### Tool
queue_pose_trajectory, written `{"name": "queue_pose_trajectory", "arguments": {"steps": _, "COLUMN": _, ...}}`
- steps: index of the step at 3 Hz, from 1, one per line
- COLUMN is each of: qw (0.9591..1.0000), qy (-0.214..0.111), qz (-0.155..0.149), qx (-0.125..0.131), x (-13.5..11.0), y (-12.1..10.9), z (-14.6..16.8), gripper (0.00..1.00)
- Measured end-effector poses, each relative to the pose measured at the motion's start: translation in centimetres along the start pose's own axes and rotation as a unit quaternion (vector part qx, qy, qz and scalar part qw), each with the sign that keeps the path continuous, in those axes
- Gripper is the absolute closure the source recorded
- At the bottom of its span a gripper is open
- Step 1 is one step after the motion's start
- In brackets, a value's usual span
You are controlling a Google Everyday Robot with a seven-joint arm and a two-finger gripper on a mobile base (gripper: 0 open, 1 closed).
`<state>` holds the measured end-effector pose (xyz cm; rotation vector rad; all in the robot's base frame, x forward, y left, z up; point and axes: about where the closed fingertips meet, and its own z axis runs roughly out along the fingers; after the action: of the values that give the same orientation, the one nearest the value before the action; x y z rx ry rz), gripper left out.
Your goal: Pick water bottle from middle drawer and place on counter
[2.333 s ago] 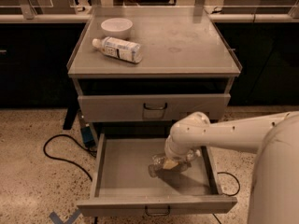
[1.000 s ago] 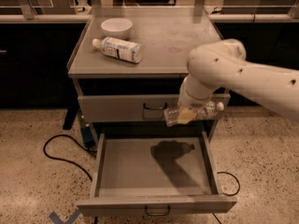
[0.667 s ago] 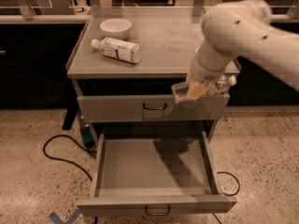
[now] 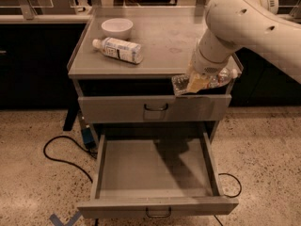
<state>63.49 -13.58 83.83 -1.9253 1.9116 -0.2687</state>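
1. hand point(image 4: 197, 83) clenched on the water bottle point(image 4: 223, 78), held sideways at the surface's point(image 4: 169, 51) front right edge.
2. middle drawer point(image 4: 155, 171) stands pulled out below.
3. white bowl point(image 4: 117, 28) and labelled bottle point(image 4: 118, 49) lie near the back left corner.

The big white arm point(image 4: 244, 18) reaches in from the top right. Its gripper point(image 4: 197, 82) hangs at the front right edge of the counter point(image 4: 188, 41), high above the middle drawer point(image 4: 155, 168), which is pulled out. The gripper's fingers squeeze the water bottle point(image 4: 224, 77), and the bottle lies sideways. On the back left of the counter sits 1 white bowl point(image 4: 117, 27). Just in front of the bowl, 1 bigger bottle point(image 4: 117, 49) lies on its side. The top drawer point(image 4: 117, 109) is pushed in. A black cord point(image 4: 61, 149) curls on the speckled floor point(image 4: 263, 149).
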Motion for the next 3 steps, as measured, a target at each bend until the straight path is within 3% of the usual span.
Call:
{"name": "queue_pose_trajectory", "arguments": {"steps": 1, "qw": 0.9996, "qy": -0.003, "qz": -0.024, "qx": 0.015, "x": -1.1, "y": -3.2, "z": -0.5, "gripper": 1.0}}
{"name": "queue_pose_trajectory", "arguments": {"steps": 2, "qw": 0.9974, "qy": -0.001, "qz": -0.07, "qx": 0.018, "x": -3.1, "y": -7.9, "z": -0.1, "gripper": 1.0}}
{"name": "queue_pose_trajectory", "arguments": {"steps": 3, "qw": 0.9953, "qy": -0.02, "qz": -0.093, "qx": 0.021, "x": -4.3, "y": -11.7, "z": 0.6, "gripper": 1.0}}
